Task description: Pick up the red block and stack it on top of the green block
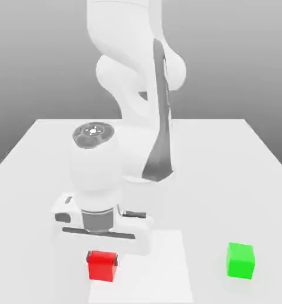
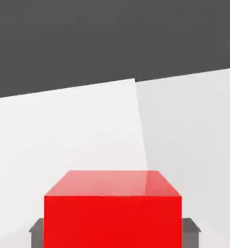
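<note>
The red block (image 1: 101, 265) sits on the white table (image 1: 226, 166) near its front edge, left of centre in the exterior view. My gripper (image 1: 101, 259) reaches straight down over it and is shut on it, with one grey finger pressed against each side. In the hand view the red block (image 2: 112, 208) looms close, and the fingers (image 2: 37, 232) show at its two flanks. The green block (image 1: 240, 259) rests on the table toward the exterior view's right, about as near the front edge as the red block and well apart from it.
The arm's white base and links (image 1: 137, 71) rise behind the gripper at the table's middle. A slightly brighter square patch (image 1: 164, 261) lies on the tabletop under and beside the red block. Bare tabletop separates the two blocks.
</note>
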`<state>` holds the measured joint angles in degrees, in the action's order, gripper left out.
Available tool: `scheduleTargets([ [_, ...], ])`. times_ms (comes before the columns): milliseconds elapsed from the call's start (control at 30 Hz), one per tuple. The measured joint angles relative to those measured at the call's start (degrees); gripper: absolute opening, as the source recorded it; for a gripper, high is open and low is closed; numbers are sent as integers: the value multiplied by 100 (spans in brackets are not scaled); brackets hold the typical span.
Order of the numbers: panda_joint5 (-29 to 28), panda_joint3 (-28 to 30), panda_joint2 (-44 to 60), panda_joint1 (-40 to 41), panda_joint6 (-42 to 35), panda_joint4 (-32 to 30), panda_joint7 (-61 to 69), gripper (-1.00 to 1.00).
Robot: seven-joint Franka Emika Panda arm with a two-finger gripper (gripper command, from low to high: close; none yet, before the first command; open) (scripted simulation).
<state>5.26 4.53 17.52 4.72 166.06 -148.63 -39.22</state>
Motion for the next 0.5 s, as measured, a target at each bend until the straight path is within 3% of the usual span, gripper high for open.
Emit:
scheduleTargets([
  [67, 1, -14, 25, 13, 20, 3, 5, -100],
  [267, -321, 128, -1013, -130, -866, -146, -286, -100],
  [500, -397, -465, -1165, -929, -1205, 20, -1297, -100],
])
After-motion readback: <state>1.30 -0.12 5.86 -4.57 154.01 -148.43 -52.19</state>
